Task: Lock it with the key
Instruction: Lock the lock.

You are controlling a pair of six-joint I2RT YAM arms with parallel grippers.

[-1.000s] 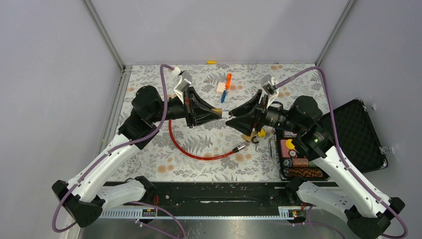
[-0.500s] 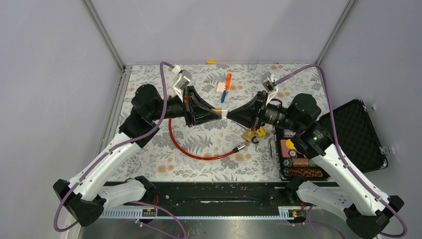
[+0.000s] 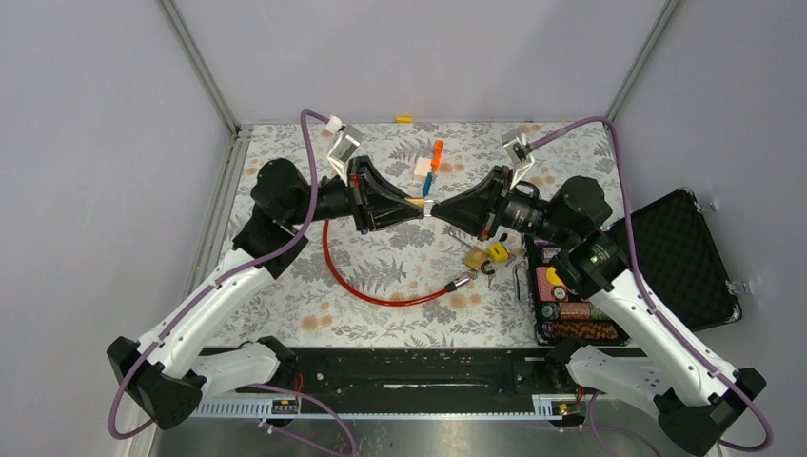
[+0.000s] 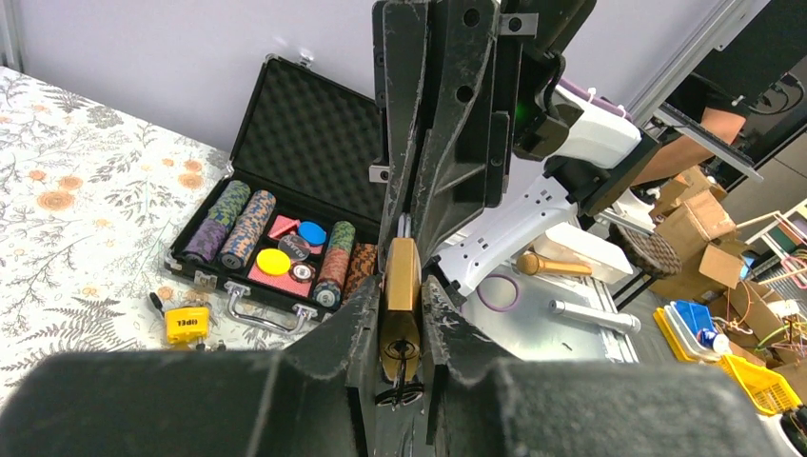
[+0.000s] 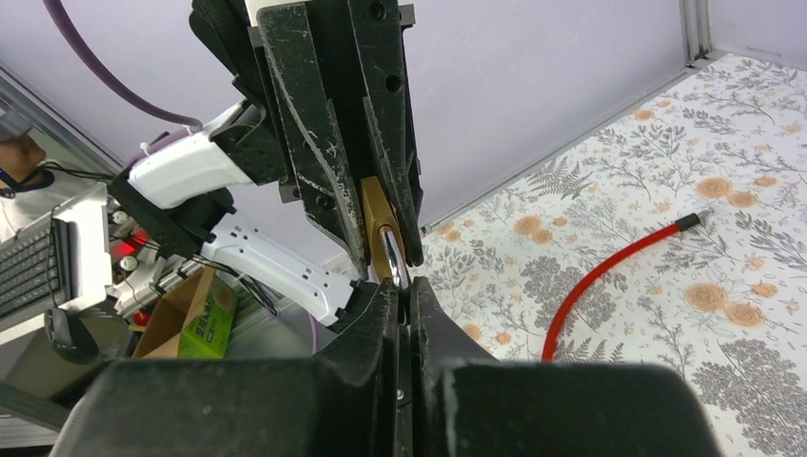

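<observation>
Both arms have edged toward the far wall. The left gripper (image 3: 417, 204) has its jaws clamped on the brass padlock (image 4: 401, 295), held above the table (image 3: 285, 286). The right gripper (image 3: 436, 207) has its jaws pinched shut on the steel shackle (image 5: 391, 255). A yellow tag (image 3: 496, 251) lies below.

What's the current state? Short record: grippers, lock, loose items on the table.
left gripper: shut on the body of a brass padlock, held above the table
right gripper: shut on that padlock's shackle, tip to tip with the left
key in held padlock: cannot tell
second padlock: on the table, yellow tag beside it
red cable: on the table below the grippers, metal end free
case: open at the right, chips inside
</observation>
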